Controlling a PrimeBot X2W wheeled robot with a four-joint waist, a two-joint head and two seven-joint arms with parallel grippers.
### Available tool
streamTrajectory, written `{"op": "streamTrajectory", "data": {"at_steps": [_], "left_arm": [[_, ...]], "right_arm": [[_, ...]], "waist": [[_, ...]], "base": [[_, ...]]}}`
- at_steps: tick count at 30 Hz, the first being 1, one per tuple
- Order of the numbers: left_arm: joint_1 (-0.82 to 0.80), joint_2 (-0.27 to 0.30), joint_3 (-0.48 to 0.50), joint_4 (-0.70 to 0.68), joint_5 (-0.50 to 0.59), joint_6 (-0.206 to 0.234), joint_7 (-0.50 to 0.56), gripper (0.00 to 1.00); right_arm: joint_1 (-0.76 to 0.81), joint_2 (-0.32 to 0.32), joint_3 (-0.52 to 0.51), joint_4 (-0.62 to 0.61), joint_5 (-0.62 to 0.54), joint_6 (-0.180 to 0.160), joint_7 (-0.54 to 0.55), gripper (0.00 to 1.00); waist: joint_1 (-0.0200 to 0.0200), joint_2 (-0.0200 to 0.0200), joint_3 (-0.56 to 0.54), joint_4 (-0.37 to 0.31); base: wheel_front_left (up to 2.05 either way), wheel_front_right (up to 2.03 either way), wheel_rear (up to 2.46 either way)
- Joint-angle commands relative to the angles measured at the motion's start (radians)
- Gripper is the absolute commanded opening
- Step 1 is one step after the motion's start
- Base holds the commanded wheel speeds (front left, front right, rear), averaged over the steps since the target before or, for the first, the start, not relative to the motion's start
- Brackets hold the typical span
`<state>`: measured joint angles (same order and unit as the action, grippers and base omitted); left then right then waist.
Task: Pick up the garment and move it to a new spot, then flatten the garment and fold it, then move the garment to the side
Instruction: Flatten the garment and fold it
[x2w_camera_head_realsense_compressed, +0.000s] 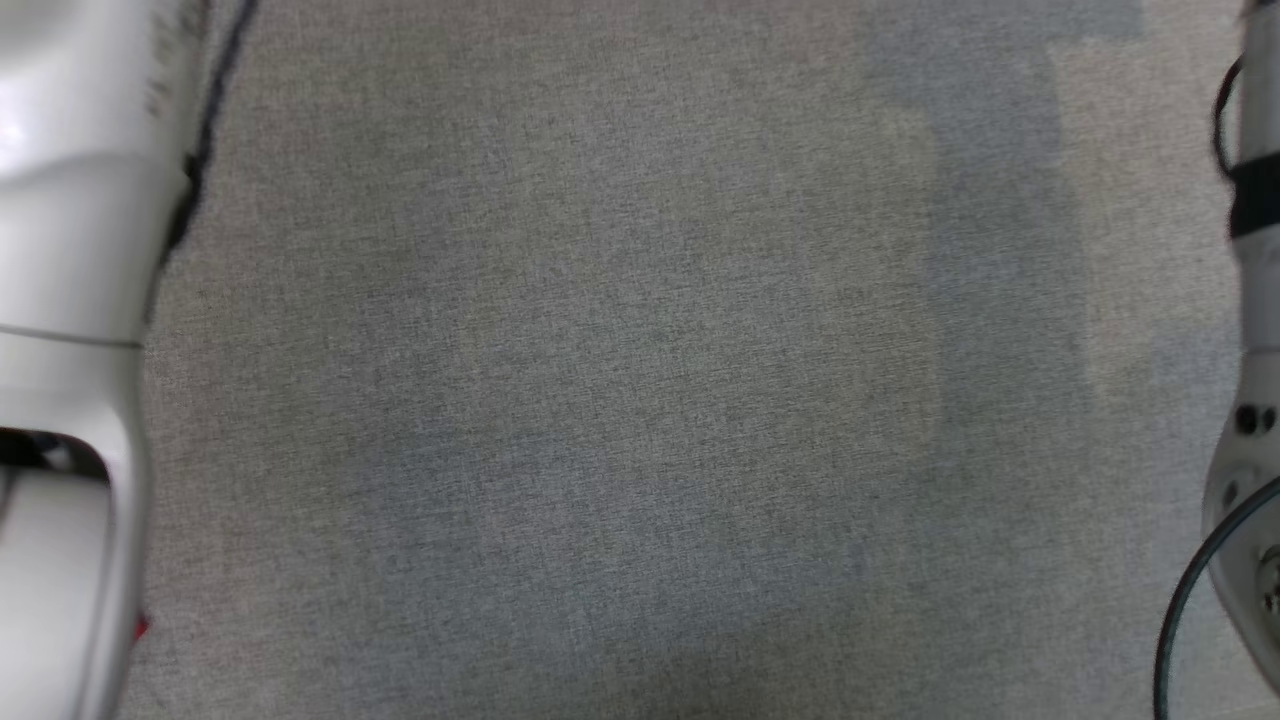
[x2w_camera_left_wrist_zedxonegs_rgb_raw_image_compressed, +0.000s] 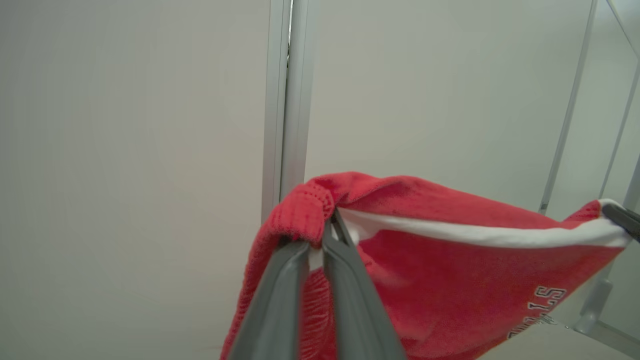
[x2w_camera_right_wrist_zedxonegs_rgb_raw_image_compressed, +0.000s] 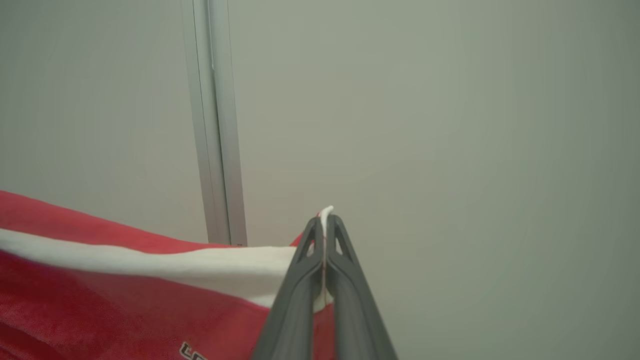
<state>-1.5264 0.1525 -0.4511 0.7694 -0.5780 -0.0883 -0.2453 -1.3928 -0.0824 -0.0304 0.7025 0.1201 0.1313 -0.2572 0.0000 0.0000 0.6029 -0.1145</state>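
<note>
The garment (x2w_camera_left_wrist_zedxonegs_rgb_raw_image_compressed: 450, 280) is red knit with a white band and dark lettering, and it hangs stretched in the air between my two grippers. My left gripper (x2w_camera_left_wrist_zedxonegs_rgb_raw_image_compressed: 327, 225) is shut on a bunched red ribbed corner of it. In the right wrist view the right gripper (x2w_camera_right_wrist_zedxonegs_rgb_raw_image_compressed: 325, 222) is shut on the garment's (x2w_camera_right_wrist_zedxonegs_rgb_raw_image_compressed: 125, 295) white band, a sliver of white cloth poking out past the fingertips. The right gripper's dark fingertips (x2w_camera_left_wrist_zedxonegs_rgb_raw_image_compressed: 622, 220) also show at the far edge of the left wrist view, at the cloth's other corner. In the head view, pale forearms stand at the left edge (x2w_camera_head_realsense_compressed: 70, 300) and right edge (x2w_camera_head_realsense_compressed: 1250, 400).
Grey woven cloth surface (x2w_camera_head_realsense_compressed: 640, 400) spreads below the head camera. Pale wall panels with a metal post (x2w_camera_left_wrist_zedxonegs_rgb_raw_image_compressed: 282, 100) stand behind the held garment, and slanted metal frame bars (x2w_camera_left_wrist_zedxonegs_rgb_raw_image_compressed: 570, 115) rise at the right of the left wrist view.
</note>
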Motion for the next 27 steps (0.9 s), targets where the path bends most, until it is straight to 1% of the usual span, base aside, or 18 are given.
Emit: {"op": "streamTrajectory", "data": {"at_steps": [1,5,9,13,16,23,25,27], "left_arm": [[0.029,-0.004,-0.012,0.021,0.014,-0.009,-0.009,0.0],[0.121,-0.023,-0.058,0.079,0.043,-0.028,-0.019,0.0],[0.275,-0.021,-0.05,0.037,0.05,-0.039,-0.02,0.0],[0.445,-0.006,-0.093,-0.004,0.1,-0.041,-0.021,0.0],[0.557,0.009,-0.156,-0.024,0.127,-0.042,-0.021,0.0],[0.725,0.045,-0.267,-0.04,0.132,-0.042,-0.021,0.0],[0.761,0.049,-0.287,-0.043,0.123,-0.042,-0.021,0.0],[0.815,0.047,-0.317,-0.053,0.114,-0.042,-0.021,0.0]], "right_arm": [[0.036,-0.001,0.008,0.025,0.007,-0.001,-0.009,0.0],[0.126,-0.005,0.05,0.076,0.038,-0.001,-0.01,0.0],[0.238,-0.035,0.09,0.124,0.077,-0.001,-0.009,0.0],[0.347,-0.064,0.121,0.154,0.121,-0.001,-0.009,0.0],[0.414,-0.088,0.139,0.18,0.16,-0.001,-0.009,0.0],[0.536,-0.129,0.246,0.24,0.233,-0.001,-0.01,0.0],[0.561,-0.136,0.275,0.26,0.263,-0.001,-0.009,0.0],[0.607,-0.145,0.331,0.275,0.323,-0.001,0.014,0.0]], "waist": [[0.0,0.0,0.019,0.007],[0.0,0.0,0.02,0.028],[0.0,0.0,-0.012,0.056],[0.0,0.0,-0.069,0.076],[0.0,0.0,-0.119,0.082],[0.0,0.0,-0.242,0.084],[0.0,0.0,-0.274,0.082],[0.0,0.0,-0.329,0.08]], "base": [[0.0,0.0,0.0],[0.0,0.0,0.0],[0.0,0.0,0.0],[0.0,0.0,0.0],[0.0,0.0,0.0],[0.0,0.0,0.0],[0.0,0.0,0.0],[0.0,0.0,0.0]]}}
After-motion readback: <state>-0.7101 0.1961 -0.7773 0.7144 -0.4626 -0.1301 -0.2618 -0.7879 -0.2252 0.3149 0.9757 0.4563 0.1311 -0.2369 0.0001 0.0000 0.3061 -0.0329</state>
